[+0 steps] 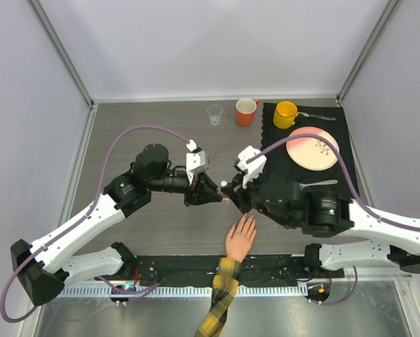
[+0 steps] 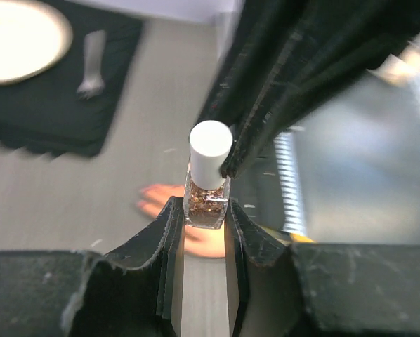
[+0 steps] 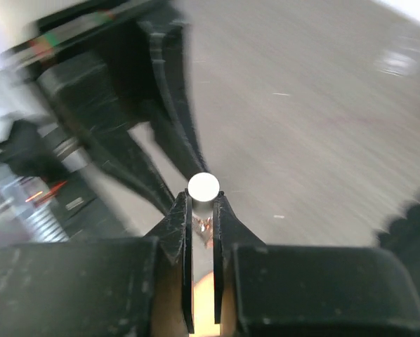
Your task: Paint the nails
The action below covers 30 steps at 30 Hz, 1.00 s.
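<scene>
On the grey table (image 1: 140, 126), at its near edge, lies the fake hand (image 1: 240, 240), the nails (image 1: 246, 220) well below both grippers. The left gripper (image 2: 204, 209) pinches a polish bottle (image 2: 206, 205); the right gripper (image 3: 203, 202) is shut beside its white cap (image 3: 203, 186).

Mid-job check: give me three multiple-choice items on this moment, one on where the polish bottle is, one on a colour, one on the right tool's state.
1. Where is the polish bottle?
A. standing on the table
B. held in the left tool
C. lying on the plate

2. What colour is its cap?
A. red
B. black
C. white

3. The right tool is:
A. shut beside the cap
B. wide open
C. out of view

Answers:
1 B: the left wrist view shows the bottle pinched by its glass body.
2 C: the cap is plain white in both wrist views.
3 A: the right wrist view shows the tool shut, with the cap just beyond its tips.
</scene>
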### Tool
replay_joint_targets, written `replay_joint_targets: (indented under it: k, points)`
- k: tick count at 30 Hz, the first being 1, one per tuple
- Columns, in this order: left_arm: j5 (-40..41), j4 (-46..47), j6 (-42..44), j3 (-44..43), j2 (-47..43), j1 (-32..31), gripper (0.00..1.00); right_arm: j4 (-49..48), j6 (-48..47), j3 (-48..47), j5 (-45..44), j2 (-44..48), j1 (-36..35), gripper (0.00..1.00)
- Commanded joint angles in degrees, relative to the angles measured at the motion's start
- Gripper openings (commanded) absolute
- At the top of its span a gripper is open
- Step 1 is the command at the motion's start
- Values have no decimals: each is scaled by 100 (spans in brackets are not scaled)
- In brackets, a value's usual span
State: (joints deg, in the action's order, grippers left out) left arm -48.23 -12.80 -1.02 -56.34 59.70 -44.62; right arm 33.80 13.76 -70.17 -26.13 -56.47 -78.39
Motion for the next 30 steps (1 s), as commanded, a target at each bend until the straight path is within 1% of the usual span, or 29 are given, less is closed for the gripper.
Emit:
replay_joint_targets:
  k: [1,2,3,5,7,8,9,11,12,13,14,16,17,18,19,20,23,25,30]
  points:
    - [3307,41,190,-115,-81,50,0,153,564,-233,-2269,-750,-123,1]
    - [3529,14,181,-114,-73,59,0,179,845,-303,-2665,-1135,-211,1]
    - [3635,-3,216,-97,-73,50,0,197,996,-443,-3035,-1295,-212,1]
    - [3663,84,216,-53,-108,50,0,136,1103,-585,-3187,-1646,-212,1]
    - [3558,102,242,-18,-99,50,0,4,972,-708,-2996,-1718,-186,1]
    - [3496,102,251,-18,-90,50,0,-101,910,-717,-2942,-1649,-168,3]
    - [3452,76,277,-26,-64,41,0,-119,901,-691,-2855,-1579,-142,7]
    - [3312,14,286,-70,-29,50,0,-216,865,-603,-2407,-1351,-72,14]
    - [3250,-12,304,-114,15,50,0,-216,891,-490,-2310,-1097,-45,18]
    - [3075,-47,295,-132,24,50,0,-234,909,-436,-2135,-938,-45,20]
    - [2969,-56,295,-141,33,50,0,-260,918,-332,-2037,-797,-27,25]
    - [2653,-30,312,-150,68,41,0,-400,918,-199,-1731,-358,16,29]
    - [2208,-21,330,-158,77,50,0,-453,875,-86,-1616,-243,52,31]
    - [2021,-12,321,-176,103,50,0,-471,892,-58,-1554,-59,139,35]
    - [1871,49,295,-167,103,50,0,-480,892,-49,-1431,4,183,37]
    - [1513,75,295,-150,120,50,0,-471,883,-75,-1343,48,236,39]
    - [1203,119,286,-150,164,6,0,-497,900,-181,-1045,57,394,45]
    - [1228,93,286,-158,200,-47,0,-489,927,-251,-965,-136,491,50]
    - [1324,-12,374,-176,209,-126,0,-374,936,-489,-780,-549,597,52]
